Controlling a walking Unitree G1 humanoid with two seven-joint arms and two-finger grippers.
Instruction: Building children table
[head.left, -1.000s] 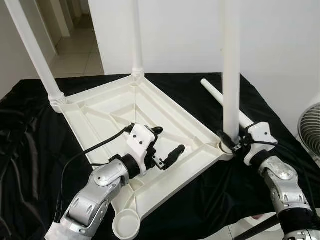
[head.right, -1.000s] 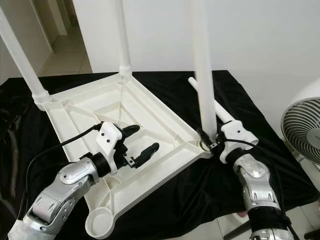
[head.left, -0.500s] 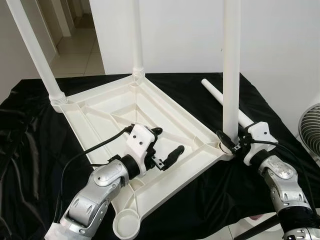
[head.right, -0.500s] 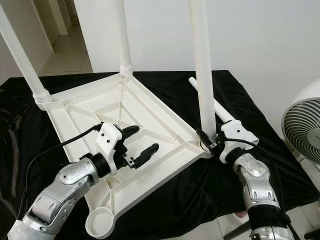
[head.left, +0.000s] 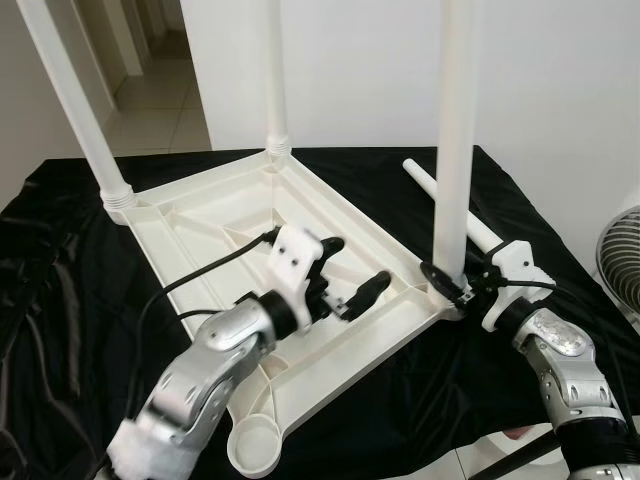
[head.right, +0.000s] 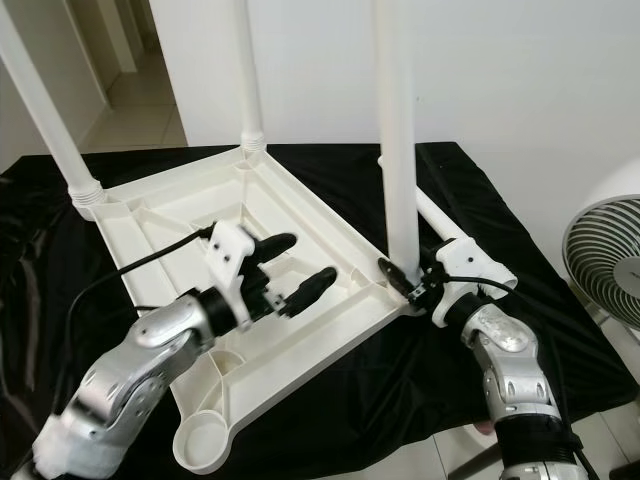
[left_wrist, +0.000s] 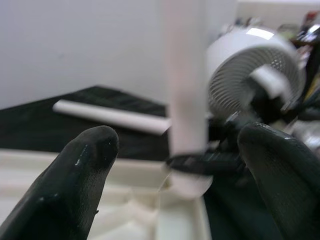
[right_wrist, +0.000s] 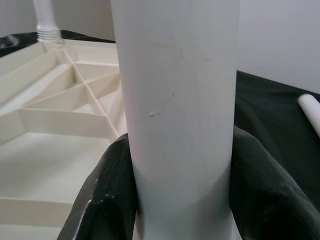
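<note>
Left claw (head.left: 345, 270) advanced; right claw (right_wrist: 175, 200) (wrist view) clamps leg (right_wrist: 175, 100).

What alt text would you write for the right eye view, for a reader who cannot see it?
A white plastic tabletop lies upside down on a black cloth, with three white legs standing in its corners. The right gripper is shut on the nearest leg at its base; the left gripper hovers open over the tabletop. A fourth leg lies on the cloth.

White walls (head.left: 560, 70), tiled hallway floor (head.left: 150, 110), black cloth (head.left: 60, 290), white fan (head.right: 605, 260).
</note>
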